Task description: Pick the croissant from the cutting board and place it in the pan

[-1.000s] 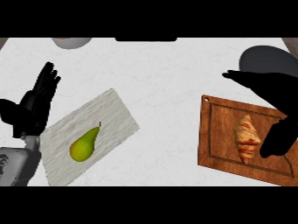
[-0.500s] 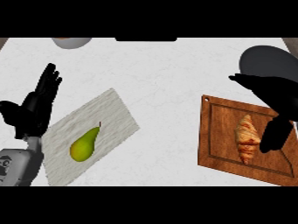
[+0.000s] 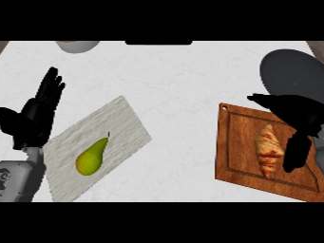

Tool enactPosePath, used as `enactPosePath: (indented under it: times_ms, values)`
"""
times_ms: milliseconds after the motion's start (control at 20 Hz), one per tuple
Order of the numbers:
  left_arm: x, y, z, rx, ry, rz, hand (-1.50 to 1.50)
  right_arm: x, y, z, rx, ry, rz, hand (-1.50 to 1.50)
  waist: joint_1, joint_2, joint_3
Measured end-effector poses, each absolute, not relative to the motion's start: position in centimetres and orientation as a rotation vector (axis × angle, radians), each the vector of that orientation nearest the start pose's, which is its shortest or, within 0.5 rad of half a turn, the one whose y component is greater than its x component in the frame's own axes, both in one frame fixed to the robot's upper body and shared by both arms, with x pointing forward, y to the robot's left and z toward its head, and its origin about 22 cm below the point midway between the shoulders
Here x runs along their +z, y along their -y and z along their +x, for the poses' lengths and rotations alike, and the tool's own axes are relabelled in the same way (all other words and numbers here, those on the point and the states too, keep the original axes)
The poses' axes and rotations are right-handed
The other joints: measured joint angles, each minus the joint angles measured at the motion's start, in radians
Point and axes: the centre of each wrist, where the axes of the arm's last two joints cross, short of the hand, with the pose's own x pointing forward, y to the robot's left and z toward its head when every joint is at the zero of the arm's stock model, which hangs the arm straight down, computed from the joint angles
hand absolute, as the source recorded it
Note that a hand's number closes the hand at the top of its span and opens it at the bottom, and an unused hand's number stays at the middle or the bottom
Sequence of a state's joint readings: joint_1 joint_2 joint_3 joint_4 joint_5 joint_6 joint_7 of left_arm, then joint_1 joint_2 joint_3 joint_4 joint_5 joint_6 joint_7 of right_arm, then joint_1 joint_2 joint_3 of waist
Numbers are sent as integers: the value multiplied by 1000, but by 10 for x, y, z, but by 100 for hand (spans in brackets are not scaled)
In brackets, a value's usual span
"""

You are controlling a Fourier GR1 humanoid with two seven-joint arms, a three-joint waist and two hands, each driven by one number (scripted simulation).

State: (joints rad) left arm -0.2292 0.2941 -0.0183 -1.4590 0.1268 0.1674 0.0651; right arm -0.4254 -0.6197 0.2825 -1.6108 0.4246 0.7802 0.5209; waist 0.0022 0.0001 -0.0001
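Golden-brown and crescent-shaped, the flaky croissant (image 3: 269,149) lies lengthwise on the dark wooden cutting board (image 3: 238,161), just to the inner side of the black right hand (image 3: 299,124), which hangs over the board's outer edge with fingers spread wide and the thumb pointing down beside the pastry, holding nothing. The dark grey round pan (image 3: 299,79) sits just beyond that hand, well apart from the croissant but close to the board's far corner. The likeliest trouble, in my judgement, is a poor closure: the hand sits off to one side of the croissant, not over it, so fingers curling from here could catch only the near flank and roll or push the pastry across the board instead of enclosing it. A soft, tapered shape like this may also slip out of the curl during the lift if it is taken near one tip. The carry is short, yet the pan's raised rim stands in the way, so too low a lift could knock the croissant against it. The black left hand (image 3: 30,118) rests open, fingers up, beside a pale cloth placemat (image 3: 122,124) bearing a green pear (image 3: 92,158), clear of all this.
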Motion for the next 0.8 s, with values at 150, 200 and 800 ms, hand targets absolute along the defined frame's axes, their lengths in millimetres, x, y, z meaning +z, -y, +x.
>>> enactPosePath:
  times_ms: [150, 200, 800]
  values:
    - [50, -273, 300, -45, 1614, 209, 0, 135, 246, 304, 1505, 816, -599, -150, -2, 0, 0]
    - [51, -272, 298, -46, 1614, 205, 0, 129, 242, 306, 1511, 807, -600, -150, 0, 0, 0]
    - [52, -276, 291, -47, 1616, 200, 0, 107, 233, 315, 1646, 628, -711, -150, 2, 0, 0]
